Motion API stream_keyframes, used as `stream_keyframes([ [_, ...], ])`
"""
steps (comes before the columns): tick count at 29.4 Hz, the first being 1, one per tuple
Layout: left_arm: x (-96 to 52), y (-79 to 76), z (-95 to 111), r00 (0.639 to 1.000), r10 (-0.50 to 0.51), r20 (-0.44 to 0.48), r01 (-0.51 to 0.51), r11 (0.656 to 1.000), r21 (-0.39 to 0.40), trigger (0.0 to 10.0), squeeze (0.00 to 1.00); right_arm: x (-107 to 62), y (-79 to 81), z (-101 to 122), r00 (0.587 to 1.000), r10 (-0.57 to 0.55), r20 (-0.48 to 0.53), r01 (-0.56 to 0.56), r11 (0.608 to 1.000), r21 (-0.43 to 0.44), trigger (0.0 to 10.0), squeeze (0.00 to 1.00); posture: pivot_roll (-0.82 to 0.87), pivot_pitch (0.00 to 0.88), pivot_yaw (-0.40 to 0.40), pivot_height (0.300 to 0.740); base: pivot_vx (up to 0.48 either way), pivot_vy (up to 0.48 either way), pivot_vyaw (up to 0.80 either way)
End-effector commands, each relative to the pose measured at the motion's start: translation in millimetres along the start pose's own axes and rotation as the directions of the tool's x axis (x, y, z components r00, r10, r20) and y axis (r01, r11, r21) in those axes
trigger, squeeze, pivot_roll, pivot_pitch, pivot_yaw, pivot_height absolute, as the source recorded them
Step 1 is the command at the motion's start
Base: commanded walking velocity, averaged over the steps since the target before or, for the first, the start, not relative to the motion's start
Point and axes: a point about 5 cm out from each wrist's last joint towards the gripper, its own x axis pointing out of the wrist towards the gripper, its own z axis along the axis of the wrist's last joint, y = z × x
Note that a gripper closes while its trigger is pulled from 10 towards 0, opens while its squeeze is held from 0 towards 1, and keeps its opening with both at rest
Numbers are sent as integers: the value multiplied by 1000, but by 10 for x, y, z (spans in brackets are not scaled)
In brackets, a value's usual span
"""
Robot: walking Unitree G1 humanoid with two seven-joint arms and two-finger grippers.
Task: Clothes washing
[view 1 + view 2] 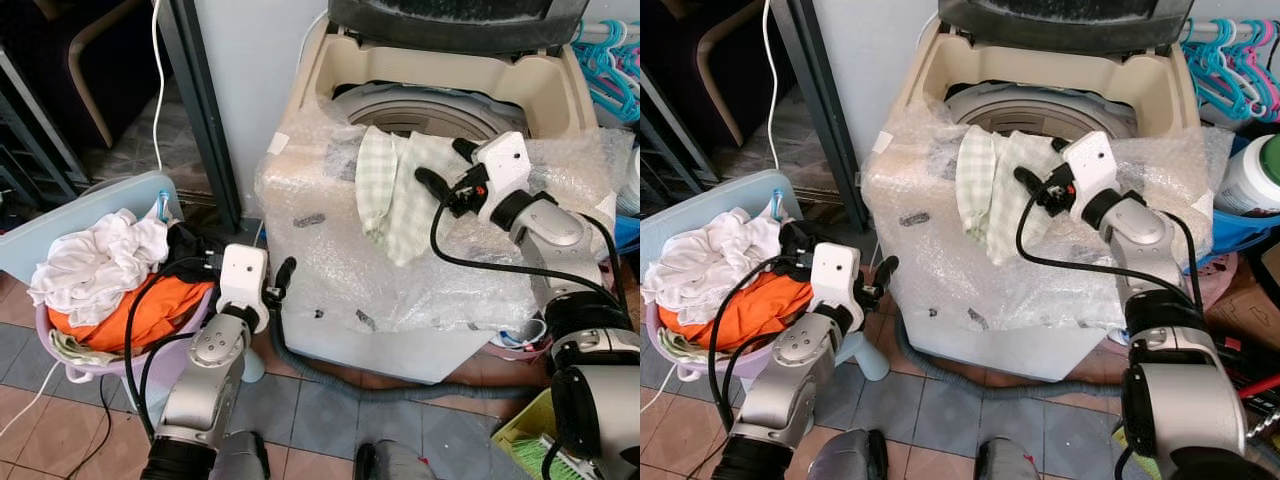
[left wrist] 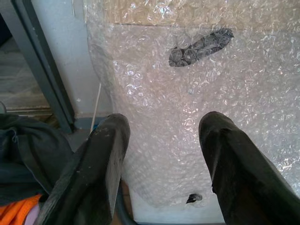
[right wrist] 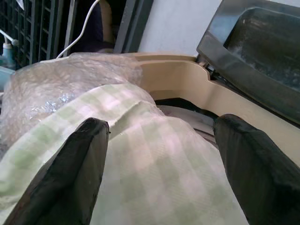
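Observation:
A top-loading washing machine [image 1: 400, 270] wrapped in bubble wrap stands with its lid up and its drum [image 1: 420, 110] exposed. A green-and-white checked cloth [image 1: 395, 190] hangs over the front rim, partly inside the drum. My right gripper [image 1: 448, 165] hovers open just over that cloth, its fingers [image 3: 70, 178] spread above the fabric. A pink laundry basket [image 1: 90, 365] at the left holds white clothes [image 1: 95, 260], an orange garment [image 1: 140, 305] and dark items. My left gripper [image 1: 280, 275] is open between the basket and the machine's front, fingers [image 2: 89, 173] empty.
A grey drain hose [image 1: 330, 380] curls on the tiled floor under the machine. A dark door frame [image 1: 205, 110] rises left of it. Teal hangers [image 1: 610, 60] hang at the far right, beside a blue tub [image 1: 1240, 225] and a white jar [image 1: 1255, 175].

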Motion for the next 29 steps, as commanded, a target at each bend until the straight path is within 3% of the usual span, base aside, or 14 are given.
stream_keyframes([
  [1,1,17,-17,1000,3,-4,-3,1000,-1,10000,0,3,80,-17,999,31,-8,-31,1000,3,10000,1000,-73,61,20,740,0,0,0],
  [4,6,7,-12,1000,3,-3,-3,1000,-1,10000,0,-9,183,-110,999,15,-48,-16,1000,-24,10000,1000,-72,63,19,740,0,0,0],
  [5,5,-16,-16,1000,0,-3,0,1000,-4,10000,0,-1,260,-223,994,6,-107,-8,1000,-15,10000,0,-72,63,20,740,0,0,0],
  [6,5,-16,-16,1000,0,-3,0,1000,-4,10000,0,-1,260,-223,994,6,-107,-8,1000,-15,10000,0,-72,63,20,740,0,0,0],
  [7,2,-22,-16,1000,-1,-3,1,1000,-4,10000,0,0,276,-259,992,-2,-129,0,1000,-15,3333,0,-72,63,20,740,0,0,0],
  [8,-1,-27,-18,1000,-2,-4,2,1000,-5,10000,0,-7,300,-311,986,-7,-166,5,1000,-14,0,0,-71,64,20,740,0,0,0],
  [16,5,-6,-15,1000,-2,-4,2,1000,-2,10000,0,-31,365,-380,971,-38,-237,35,999,-17,0,0,-70,62,19,740,0,0,0],
  [22,13,-1,-15,1000,1,-3,-1,1000,1,10000,0,-44,151,-356,952,-163,-258,157,987,-45,0,0,-69,57,16,740,0,0,0],
  [29,10,-11,-19,1000,1,-2,-1,1000,-1,10000,0,-64,11,-306,940,-229,-254,221,973,-61,0,0,-70,55,12,740,0,0,0],
])
